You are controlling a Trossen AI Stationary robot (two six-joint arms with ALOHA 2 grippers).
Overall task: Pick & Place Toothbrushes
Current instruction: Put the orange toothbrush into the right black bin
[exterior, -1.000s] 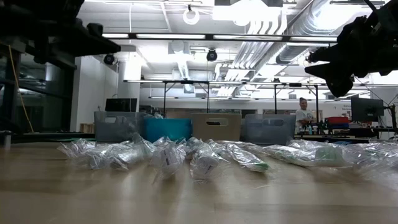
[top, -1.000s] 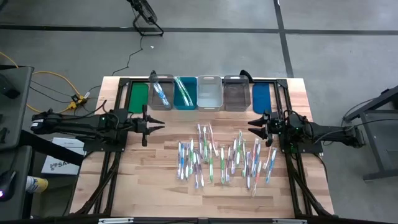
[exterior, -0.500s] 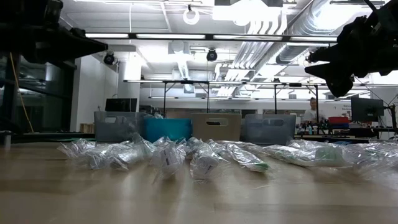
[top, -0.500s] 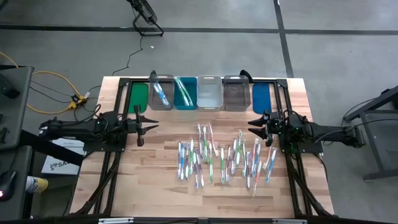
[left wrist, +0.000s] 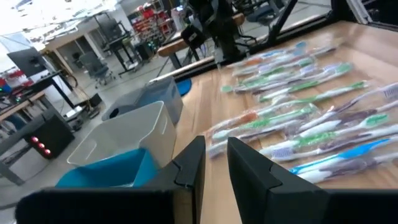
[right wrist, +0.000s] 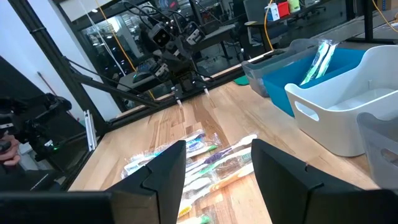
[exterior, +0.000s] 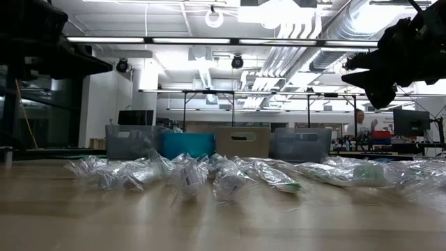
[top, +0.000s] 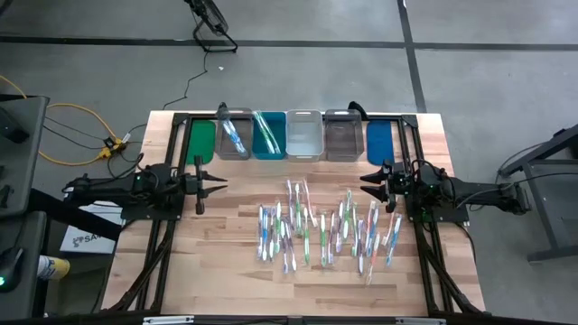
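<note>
I had the pale wooden desk [top: 226, 271] in front of me, and along its twelve o'clock edge stood the row of rectangular plastic bins [top: 305, 135]: grey, teal, clear and grey from nine o'clock to three, between a flat green mat and a flat blue one. They sat side by side at the far edge, I judged, so each could take one colour of brush. A few wrapped brushes already lay in the grey bin [top: 233, 137] and the teal bin [top: 268, 135].

My two dark arms reached in from opposite sides. The left gripper [top: 215, 185] hung at nine o'clock, above bare wood, well apart from the pile, its fingers parted only narrowly and holding nothing. The right gripper [top: 370, 184] hung at three o'clock, just beside the pile's edge, its jaws partly open and empty, which I read as readiness for a grab.

The slim translucent plastic toothbrushes in clear wrappers [top: 325, 226] lay scattered in the desk's middle, toward five o'clock, handles mostly running twelve to six and overlapping. In the low view their crinkled wrappers [exterior: 230, 178] formed a low heap, so isolating one looked fiddly.
</note>
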